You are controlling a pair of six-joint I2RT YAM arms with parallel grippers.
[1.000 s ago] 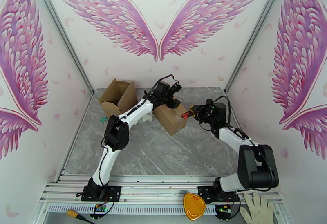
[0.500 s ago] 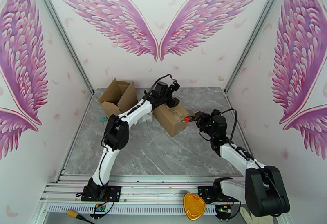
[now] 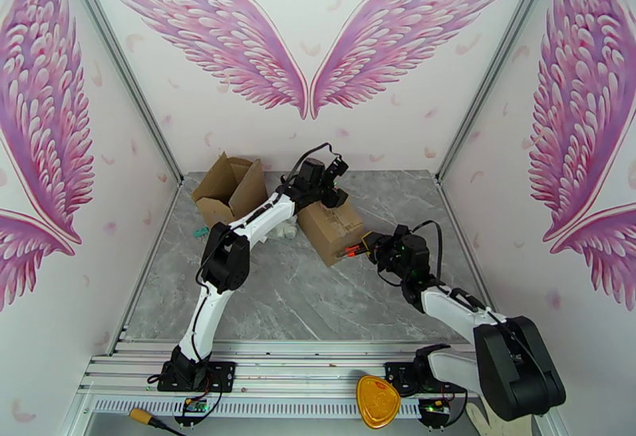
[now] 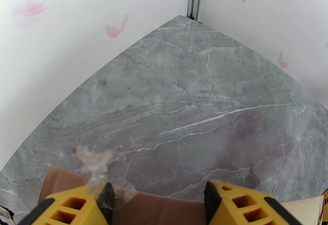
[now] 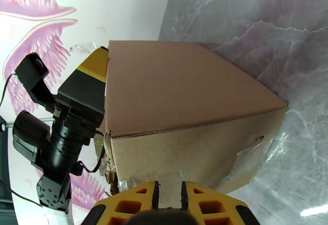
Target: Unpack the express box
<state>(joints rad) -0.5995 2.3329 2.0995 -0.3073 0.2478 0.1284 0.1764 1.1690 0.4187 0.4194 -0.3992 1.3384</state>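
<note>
Straddling the far top edge of the closed express box (image 3: 332, 232), the left gripper (image 3: 332, 193) has its yellow fingers (image 4: 242, 205) spread wide and nothing clamped; in the left wrist view, brown cardboard runs between and beyond them. A shred of clear tape (image 4: 92, 161) clings to the tip of one finger. The express box sits on the grey marbled desk (image 3: 278, 294) in its far half, about midway between the left and right edges and turned at an angle to them. The right gripper (image 3: 350, 253) points at the box's near right side. In the right wrist view its two fingers stand almost together with a thin slit between them, just short of the taped end of the box, and whether anything thin is pinched there cannot be told. Crinkled tape shows along that end's lower edge. An open carton (image 3: 230, 187) stands in the desk's far left corner, well apart from the right gripper, with the left arm passing beside it. A white glove (image 3: 491, 412) and an orange-yellow object (image 3: 378, 402) lie on the rail at the near edge
</note>
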